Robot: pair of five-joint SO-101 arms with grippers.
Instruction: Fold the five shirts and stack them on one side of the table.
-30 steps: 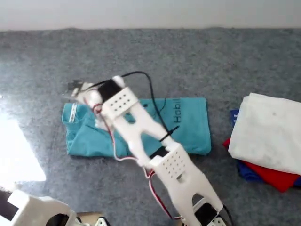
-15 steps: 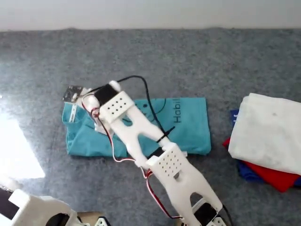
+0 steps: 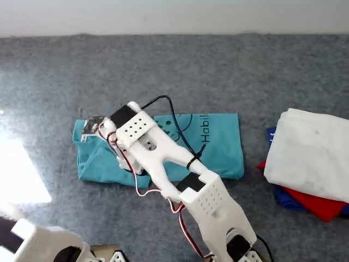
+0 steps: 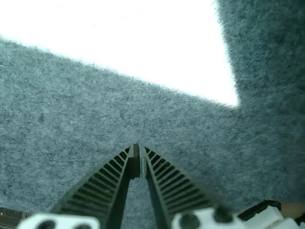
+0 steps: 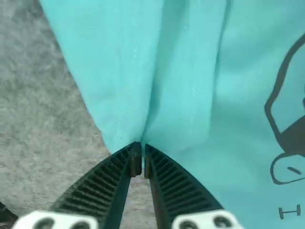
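A teal shirt (image 3: 218, 147) lies folded into a band in the middle of the grey carpeted table (image 3: 218, 71). My right arm stretches across it from the front. My right gripper (image 3: 90, 126) sits at the shirt's front edge, left of its middle. In the right wrist view, the right gripper (image 5: 138, 160) is shut, its tips meeting on the edge of the teal shirt (image 5: 200, 71), where the creases run into them. My left gripper (image 4: 140, 164) is shut on nothing, just above bare carpet beside a bright patch (image 4: 119, 38).
At the right edge, a folded white shirt (image 3: 311, 155) lies on top of a red one (image 3: 316, 204) and a blue one (image 3: 286, 199). The left arm's white base (image 3: 43, 245) sits at the front left, beside a patch of glare (image 3: 16, 174).
My right gripper has come down from over the shirt toward the front, to its front edge. The stack at the right is unchanged.
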